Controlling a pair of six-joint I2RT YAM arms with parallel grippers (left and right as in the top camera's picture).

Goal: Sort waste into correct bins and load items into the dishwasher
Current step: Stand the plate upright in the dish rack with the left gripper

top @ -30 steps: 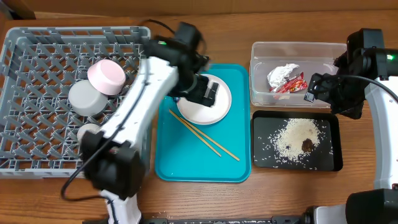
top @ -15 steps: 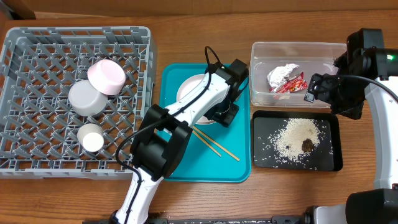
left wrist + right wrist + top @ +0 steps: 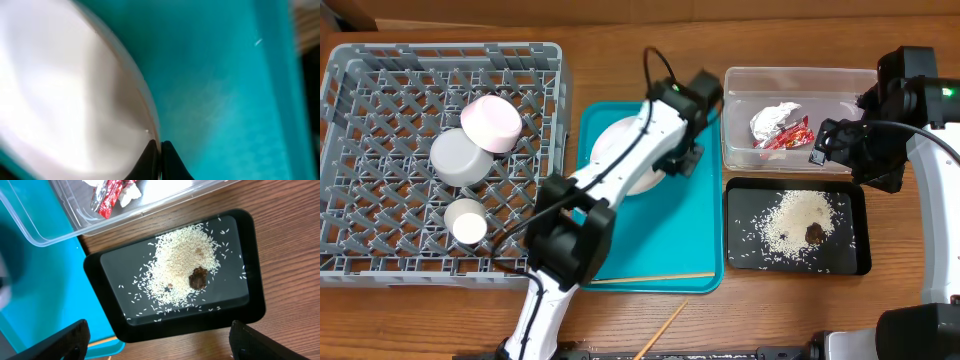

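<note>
Above the teal tray [image 3: 700, 230] hangs the white plate [image 3: 620, 165]. My left gripper [image 3: 682, 158] is shut on its right rim; in the left wrist view the dark fingertips [image 3: 150, 156] pinch the plate [image 3: 65, 90] edge. One chopstick [image 3: 650, 279] lies along the tray's front edge, another [image 3: 665, 325] on the table in front. The grey dishwasher rack [image 3: 380, 80] holds the pinkish dish [image 3: 490, 122], bowl [image 3: 460, 158] and cup [image 3: 468, 222]. My right gripper [image 3: 160, 337] hangs open over the black tray [image 3: 255, 280] of rice [image 3: 180, 270] and a brown scrap [image 3: 198, 278].
The clear tub [image 3: 800, 80] behind the black tray [image 3: 740, 255] holds the red-and-silver wrapper [image 3: 778, 125]. My left arm [image 3: 560, 250] stretches across the teal tray's left side. The right arm [image 3: 920, 110] stands at the table's right edge.
My left gripper swung from the plate's middle to its right rim and shut on it. The chopsticks slid from the tray's middle to its front edge, one onto the table.
</note>
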